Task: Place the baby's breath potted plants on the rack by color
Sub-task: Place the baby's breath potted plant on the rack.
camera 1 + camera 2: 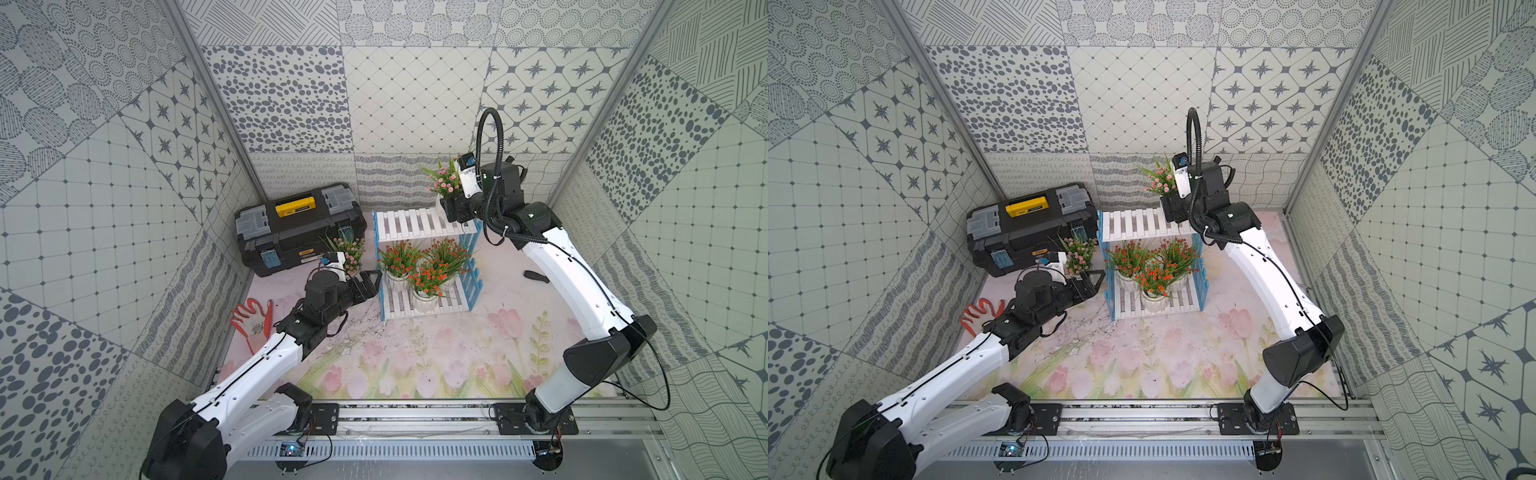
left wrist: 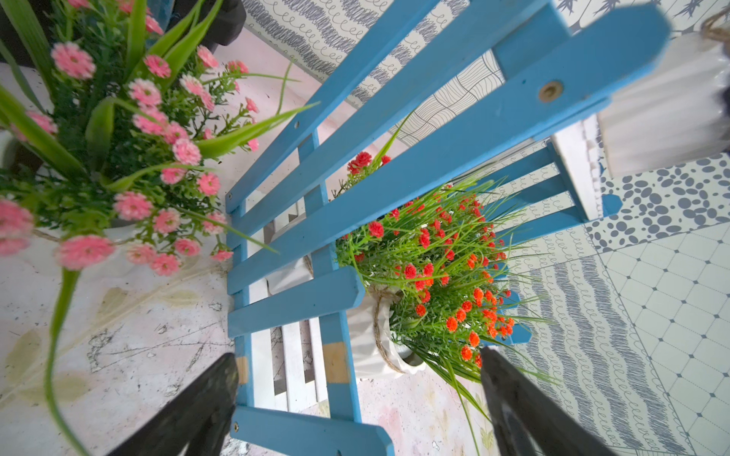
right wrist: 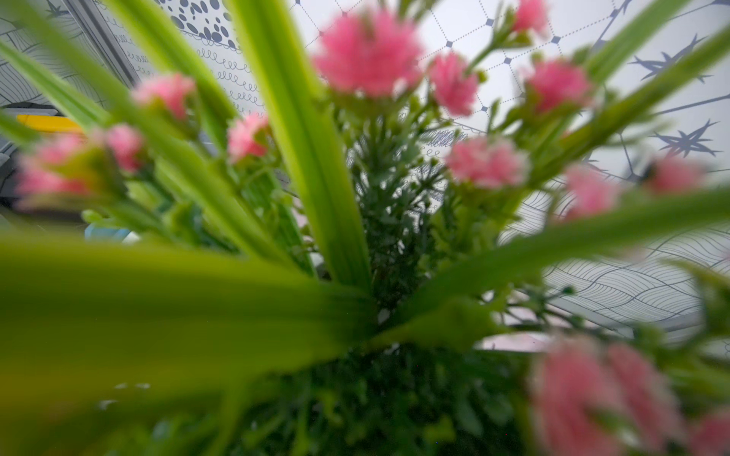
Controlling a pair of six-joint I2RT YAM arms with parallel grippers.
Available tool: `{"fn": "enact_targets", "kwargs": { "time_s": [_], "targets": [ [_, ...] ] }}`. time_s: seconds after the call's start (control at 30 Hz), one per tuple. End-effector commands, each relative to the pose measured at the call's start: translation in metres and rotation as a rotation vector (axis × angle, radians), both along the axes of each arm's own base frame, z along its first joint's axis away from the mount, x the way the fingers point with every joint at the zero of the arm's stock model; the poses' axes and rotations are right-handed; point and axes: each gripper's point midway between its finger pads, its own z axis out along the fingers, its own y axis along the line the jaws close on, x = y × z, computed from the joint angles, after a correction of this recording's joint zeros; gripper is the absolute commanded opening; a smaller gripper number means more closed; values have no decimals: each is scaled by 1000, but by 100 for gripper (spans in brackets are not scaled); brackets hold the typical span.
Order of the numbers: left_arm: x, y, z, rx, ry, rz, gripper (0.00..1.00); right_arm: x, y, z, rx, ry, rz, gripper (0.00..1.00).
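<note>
The rack (image 1: 415,222) (image 1: 1138,224) stands at the back middle, and its blue picket side (image 2: 395,185) fills the left wrist view. On its lower tier are three orange-red baby's breath potted plants (image 1: 399,257) (image 1: 451,251) (image 1: 428,278) (image 2: 442,272). A pink one (image 1: 351,251) (image 1: 1079,253) (image 2: 130,158) stands on the table left of the rack. My left gripper (image 1: 371,277) (image 2: 357,355) is open and empty beside it. My right gripper (image 1: 451,208) is shut on the pot (image 2: 667,114) of another pink plant (image 1: 444,183) (image 3: 371,55) at the upper tier's right end.
A black toolbox with a yellow handle (image 1: 299,228) lies behind the left arm. An orange and white glove (image 1: 251,322) lies at the table's left edge. A small black object (image 1: 536,276) rests on the mat under the right arm. Patterned walls close three sides.
</note>
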Motion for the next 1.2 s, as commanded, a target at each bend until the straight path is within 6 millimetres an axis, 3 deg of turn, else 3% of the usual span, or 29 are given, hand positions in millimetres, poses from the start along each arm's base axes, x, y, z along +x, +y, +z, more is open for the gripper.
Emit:
{"fn": "enact_targets", "kwargs": {
  "time_s": [0.0,0.83,1.17],
  "targets": [
    [5,-5,16,-22,-60,-15,96,2,-5,43,64,-105,-15,73],
    [4,-4,14,-25,-56,-11,96,18,-2,10,87,7,-4,74],
    [5,-5,12,-30,-52,-13,96,11,-5,23,82,-8,2,75]
  ]
}}
